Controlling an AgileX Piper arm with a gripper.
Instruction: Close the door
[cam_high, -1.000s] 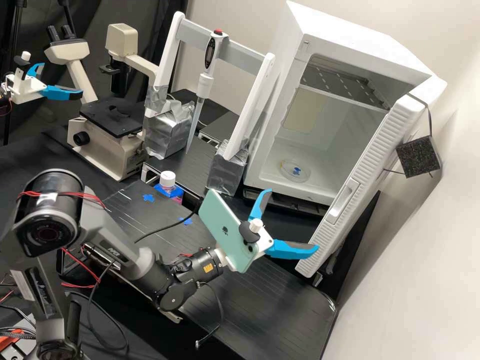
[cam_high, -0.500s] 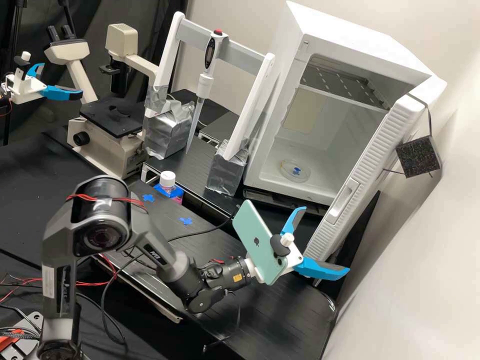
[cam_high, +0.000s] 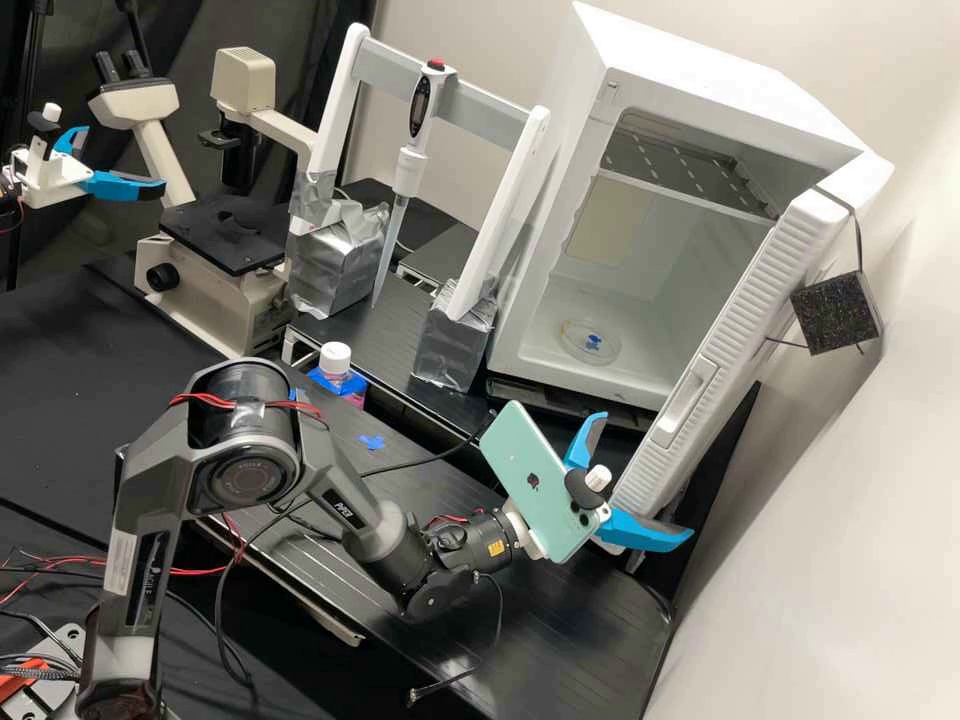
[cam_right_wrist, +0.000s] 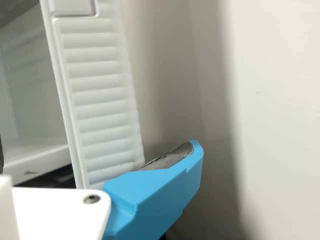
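While its blue fingers (cam_high: 645, 533) stand wide apart, the white gripper (cam_high: 643, 475) has hold of nothing between them. Seen in the high view, it sits just beside the lower end of the open door, with one finger up toward the opening and the other pointing to the wall (cam_high: 840, 560). In the wrist view, a finger with a dark grey pad (cam_right_wrist: 172, 156) overlaps the door's bottom corner; whether it touches, I cannot tell. A mint-green phone (cam_high: 535, 482) is mounted behind the fingers.

Farther right in the high view is the white laboratory cabinet (cam_high: 700, 80), tilted in the picture, its inside exposed. It has a perforated metal shelf (cam_high: 680, 172) near the top and a clear round dish (cam_high: 575, 345) with a blue mark on its floor.

At the cabinet's right side, the white door (cam_high: 745, 290) stands swung out, well apart from the lower front rim. Its long face is ribbed, broken by a recessed handle (cam_high: 686, 405). A black strap (cam_high: 858, 225) crosses its upper end, and a speckled black block (cam_high: 838, 312) hangs beside it, near the wall.
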